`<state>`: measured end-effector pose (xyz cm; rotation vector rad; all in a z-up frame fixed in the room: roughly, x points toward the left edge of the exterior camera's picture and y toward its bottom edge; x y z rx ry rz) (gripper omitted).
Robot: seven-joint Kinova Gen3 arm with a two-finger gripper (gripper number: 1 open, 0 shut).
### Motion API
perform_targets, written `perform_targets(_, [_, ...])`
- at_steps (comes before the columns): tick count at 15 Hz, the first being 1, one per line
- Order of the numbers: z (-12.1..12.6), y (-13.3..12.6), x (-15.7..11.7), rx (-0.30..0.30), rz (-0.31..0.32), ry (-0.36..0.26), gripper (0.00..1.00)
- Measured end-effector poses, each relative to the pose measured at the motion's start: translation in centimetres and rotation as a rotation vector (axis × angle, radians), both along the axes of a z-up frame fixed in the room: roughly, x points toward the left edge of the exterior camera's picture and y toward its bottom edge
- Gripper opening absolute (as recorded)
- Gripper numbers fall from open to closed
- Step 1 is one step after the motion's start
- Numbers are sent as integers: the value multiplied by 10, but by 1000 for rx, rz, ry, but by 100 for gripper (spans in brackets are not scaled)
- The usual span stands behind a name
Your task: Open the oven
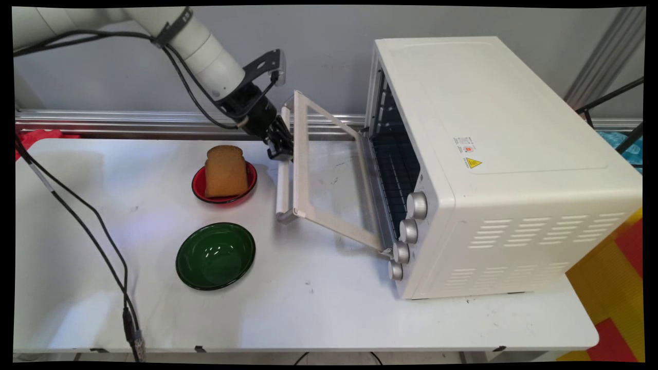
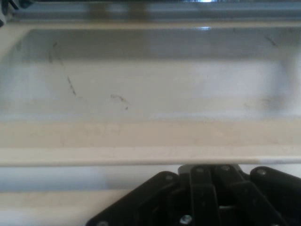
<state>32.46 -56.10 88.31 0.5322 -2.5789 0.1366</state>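
My black gripper [image 1: 280, 148] is at the white handle [image 1: 281, 192] of the toaster oven's door [image 1: 300, 154], near the handle's far end, and looks shut on it. The glass door hangs half open, tilted out from the white oven [image 1: 488, 154]. In the hand view the gripper [image 2: 211, 167] has its linkage drawn together right against the cream handle bar [image 2: 94, 155], with the door's glass pane [image 2: 141, 80] beyond it. The fingertips themselves are hidden. The wire rack inside the oven [image 1: 396, 169] shows through the opening.
A slice of brown bread [image 1: 226, 172] leans on a red plate [image 1: 197, 188] just left of the door. An empty green bowl [image 1: 216, 255] sits nearer the front. Several silver knobs [image 1: 416, 205] line the oven's front. Black cables [image 1: 97, 231] trail down the table's left side.
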Motion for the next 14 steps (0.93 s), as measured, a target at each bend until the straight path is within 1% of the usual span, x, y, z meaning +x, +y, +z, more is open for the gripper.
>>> perform_targets(7, [-25,2,12,8,-23,7,0])
perform_targets(14, [-33,11,30,18,-46,-7,0])
